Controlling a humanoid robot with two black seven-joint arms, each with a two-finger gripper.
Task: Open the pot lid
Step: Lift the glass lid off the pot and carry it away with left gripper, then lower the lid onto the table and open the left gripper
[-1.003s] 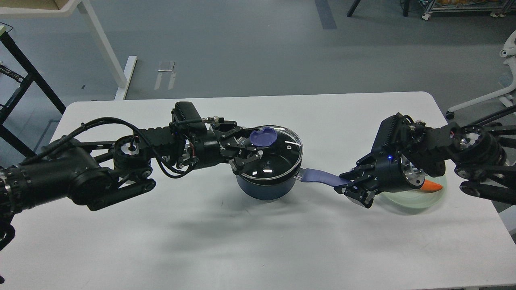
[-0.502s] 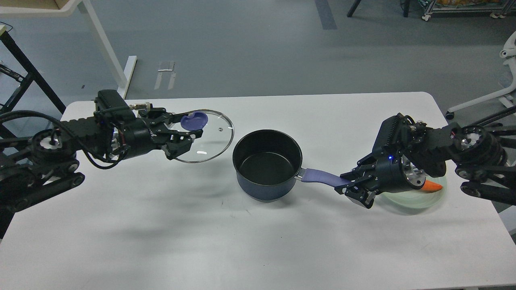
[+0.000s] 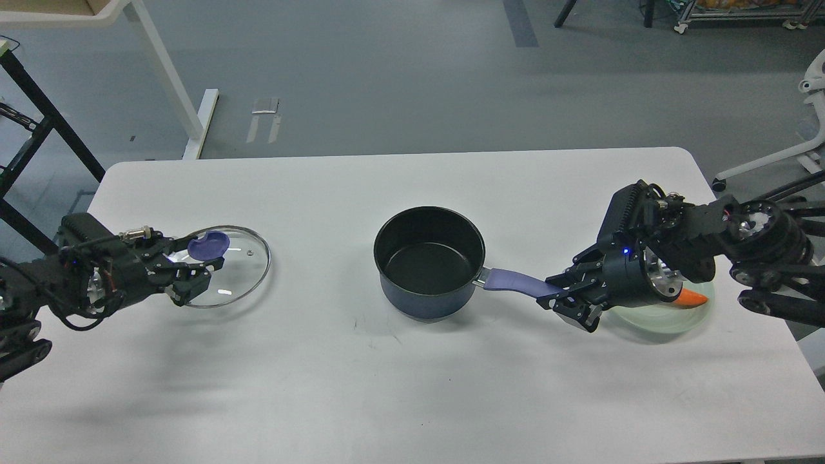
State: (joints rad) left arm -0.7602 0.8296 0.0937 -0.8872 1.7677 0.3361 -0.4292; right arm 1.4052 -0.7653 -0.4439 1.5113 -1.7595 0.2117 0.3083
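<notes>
A dark blue pot stands uncovered at the table's middle, its blue handle pointing right. My right gripper is shut on the end of that handle. My left gripper is shut on the blue knob of the glass lid. It holds the lid at the table's left, well apart from the pot, low over or on the surface.
A pale green plate with an orange carrot lies at the right, partly hidden behind my right wrist. The white table has bare room in front. A white desk leg and black frame stand beyond the left edge.
My left gripper lifted the lid off the pot and carried it left and down toward the table's left side. The right gripper kept hold of the handle.
</notes>
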